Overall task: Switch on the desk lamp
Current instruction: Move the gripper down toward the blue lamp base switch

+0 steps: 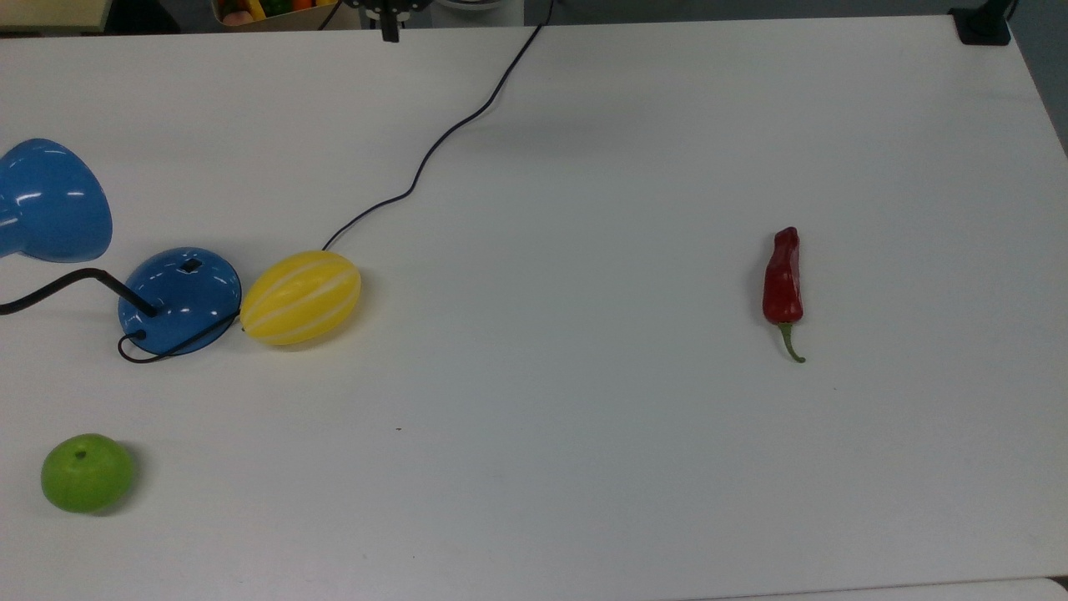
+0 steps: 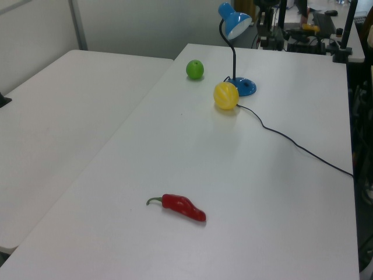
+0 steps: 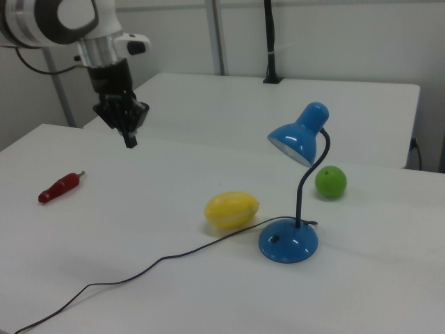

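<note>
The desk lamp stands at the top view's left: a glossy blue dome base (image 1: 179, 300) with a small black switch (image 1: 191, 265), a black bent neck and a blue shade (image 1: 50, 200). The right view shows its base (image 3: 288, 241), its switch (image 3: 274, 239) and its shade (image 3: 297, 139); no light shows in the shade. The lamp's black cord (image 1: 442, 133) runs off the table's far edge. My gripper (image 3: 130, 141) hangs shut and holding nothing, high above the table and far from the lamp. Its tip (image 1: 389, 33) shows at the top view's upper edge.
A yellow white-striped melon (image 1: 302, 297) lies against the lamp base, on the top view's right of it. A green apple (image 1: 87, 472) sits at the top view's lower left. A red chili pepper (image 1: 783, 277) lies far to the top view's right. The cord (image 3: 139, 271) crosses the table.
</note>
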`<state>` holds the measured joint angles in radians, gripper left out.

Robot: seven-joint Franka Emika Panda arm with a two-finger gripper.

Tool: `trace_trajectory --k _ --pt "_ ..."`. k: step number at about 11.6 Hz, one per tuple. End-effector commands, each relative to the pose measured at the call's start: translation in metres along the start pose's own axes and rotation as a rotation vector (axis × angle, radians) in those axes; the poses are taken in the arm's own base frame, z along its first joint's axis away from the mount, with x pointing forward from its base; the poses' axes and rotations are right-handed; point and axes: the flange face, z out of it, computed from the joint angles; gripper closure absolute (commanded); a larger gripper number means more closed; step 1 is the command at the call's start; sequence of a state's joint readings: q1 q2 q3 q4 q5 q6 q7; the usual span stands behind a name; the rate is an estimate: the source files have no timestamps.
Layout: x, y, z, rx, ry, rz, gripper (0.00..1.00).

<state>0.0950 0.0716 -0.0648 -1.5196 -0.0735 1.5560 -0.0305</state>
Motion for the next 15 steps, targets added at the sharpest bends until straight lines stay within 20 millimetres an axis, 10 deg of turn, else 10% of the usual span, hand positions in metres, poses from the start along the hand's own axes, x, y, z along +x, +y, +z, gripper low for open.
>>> trace_trajectory --k 1,15 --pt "0.008 0.029 0.037 0.006 0.036 0.055 1.00" --pt "0.034 0.167 0.222 -0.034 0.160 0.411 1.00"
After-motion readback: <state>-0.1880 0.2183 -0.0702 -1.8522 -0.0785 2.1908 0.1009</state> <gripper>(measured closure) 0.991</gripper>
